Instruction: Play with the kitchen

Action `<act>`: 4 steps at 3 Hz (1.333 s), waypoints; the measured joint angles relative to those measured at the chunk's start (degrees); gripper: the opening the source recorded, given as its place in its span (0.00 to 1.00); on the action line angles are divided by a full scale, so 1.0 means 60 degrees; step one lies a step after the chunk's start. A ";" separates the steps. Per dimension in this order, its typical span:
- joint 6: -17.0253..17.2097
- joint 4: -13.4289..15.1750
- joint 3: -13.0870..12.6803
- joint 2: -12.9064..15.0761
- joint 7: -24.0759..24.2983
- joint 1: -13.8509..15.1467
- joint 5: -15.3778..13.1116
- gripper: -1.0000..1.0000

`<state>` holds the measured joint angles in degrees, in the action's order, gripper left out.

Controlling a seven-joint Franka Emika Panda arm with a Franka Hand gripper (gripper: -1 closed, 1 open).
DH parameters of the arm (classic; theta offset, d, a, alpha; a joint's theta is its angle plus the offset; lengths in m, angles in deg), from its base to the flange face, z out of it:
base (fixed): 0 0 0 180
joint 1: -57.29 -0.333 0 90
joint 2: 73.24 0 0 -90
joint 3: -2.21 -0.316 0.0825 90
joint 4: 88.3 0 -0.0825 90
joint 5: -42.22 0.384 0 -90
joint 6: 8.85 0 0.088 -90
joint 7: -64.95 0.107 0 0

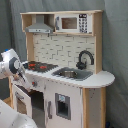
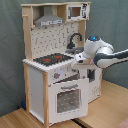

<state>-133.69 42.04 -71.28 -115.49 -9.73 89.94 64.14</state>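
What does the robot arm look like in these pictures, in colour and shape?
The arm is white, built of rounded, tube-like segments with dark bands at the joints. In the second exterior view a blue light glows on top of one rounded joint. In the first exterior view a joint shows a dark round cap.

The arm [image 2: 111, 57] is reaching in from the second exterior view's right, white casing w/ a dark band along the forearm; it's running roughly level, dipping a little toward the wrist; the rounded white wrist joint [image 2: 92, 46] is sitting at the top of the bend, w/ a blue-lit spot on its crown; below it the gripper [image 2: 80, 58] is pointing down and toward the second exterior view's left; finger state can't be made out. In the first exterior view the arm [image 1: 9, 63] is showing at the left edge, white rounded housing w/ a dark round cap; more white casing is filling the bottom left corner.
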 joint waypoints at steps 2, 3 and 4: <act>-0.0332 -0.0184 -0.0998 0.1129 -0.0954 0.0998 -0.0006 1.00; -0.0470 -0.0379 -0.1565 0.1370 -0.1375 0.1692 -0.0006 1.00; -0.0479 -0.0639 -0.2082 0.1398 -0.1740 0.2414 -0.0006 1.00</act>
<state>-136.56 38.20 -83.77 -107.10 -20.17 104.43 64.10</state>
